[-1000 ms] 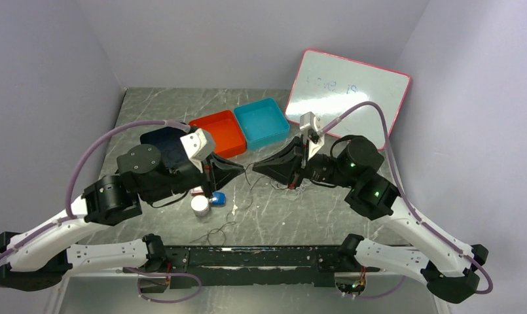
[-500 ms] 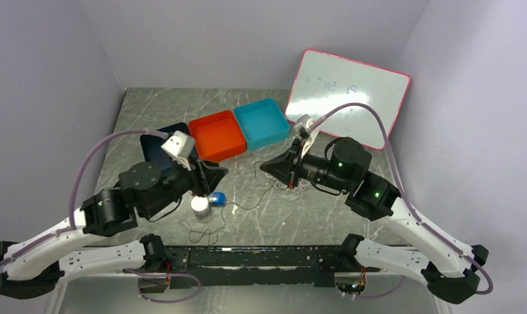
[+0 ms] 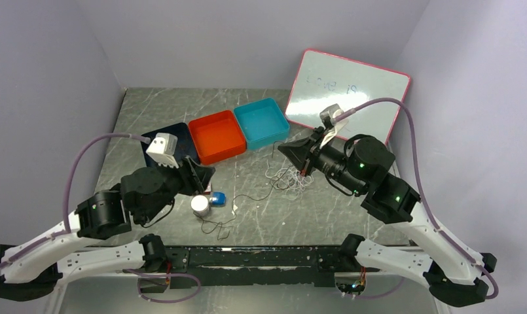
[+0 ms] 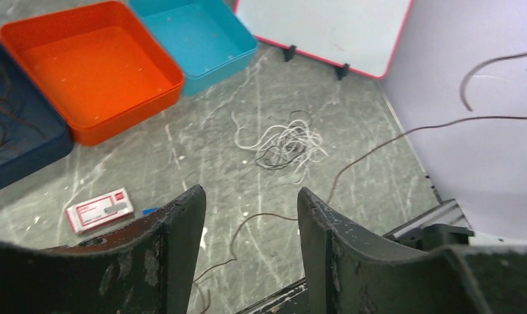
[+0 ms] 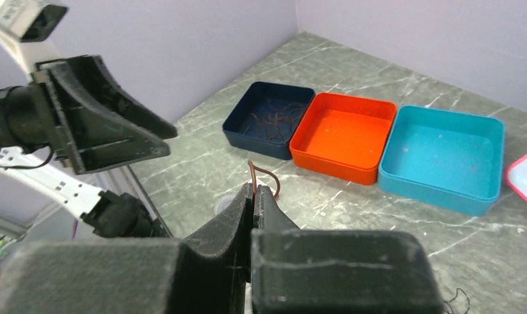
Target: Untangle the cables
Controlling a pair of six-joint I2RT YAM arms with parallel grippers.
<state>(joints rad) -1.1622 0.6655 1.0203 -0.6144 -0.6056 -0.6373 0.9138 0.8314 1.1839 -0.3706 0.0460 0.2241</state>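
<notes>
A loose, squiggly tangle of thin white and black cables (image 4: 283, 144) was seen at the centre of the marbled grey table (image 4: 378, 131). The matte black, wedge-shaped left fingers (image 4: 182, 229) were spread apart. A hair-thin brown cable (image 5: 255, 171) was pinched between the right fingers (image 5: 234, 216).

row of trays (image 3: 218, 134) upper middle of the surface (image 3: 182, 104), whiteboard (image 3: 349, 98) propped upper right behind them, cables (image 3: 293, 178) piled mid-frame below the trays, small canister (image 3: 199, 205) further left, nearer the bottom edge
</notes>
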